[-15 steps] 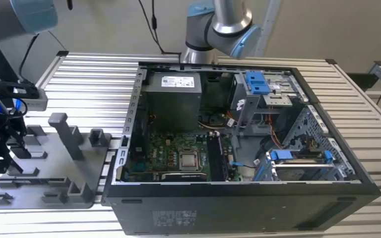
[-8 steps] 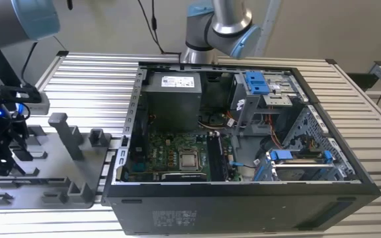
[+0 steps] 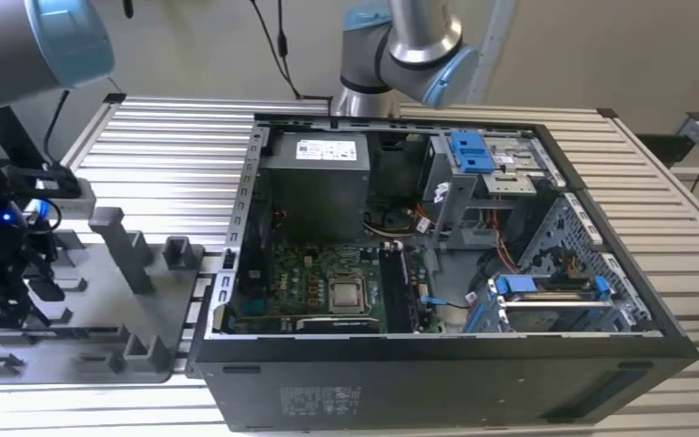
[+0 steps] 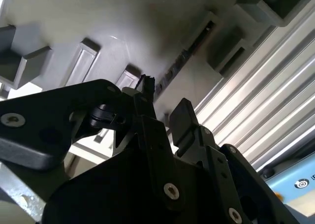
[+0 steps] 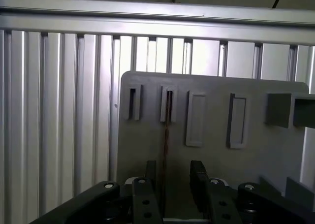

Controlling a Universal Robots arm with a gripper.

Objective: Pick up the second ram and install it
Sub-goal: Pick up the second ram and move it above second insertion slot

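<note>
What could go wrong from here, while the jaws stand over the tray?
1. In the first wrist view the second ram stands edge-on between the open jaws of the gripper, nearer to one jaw. Closing could push it sideways and tilt it in its slot.
2. The grey holder tray has upright posts close by. The gripper might catch one if it moves sideways.

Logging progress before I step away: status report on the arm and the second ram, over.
Tool open over the grey tray. Second ram on edge in its slot, between the fingers, ungripped. Nothing blocking the grasp.
</note>
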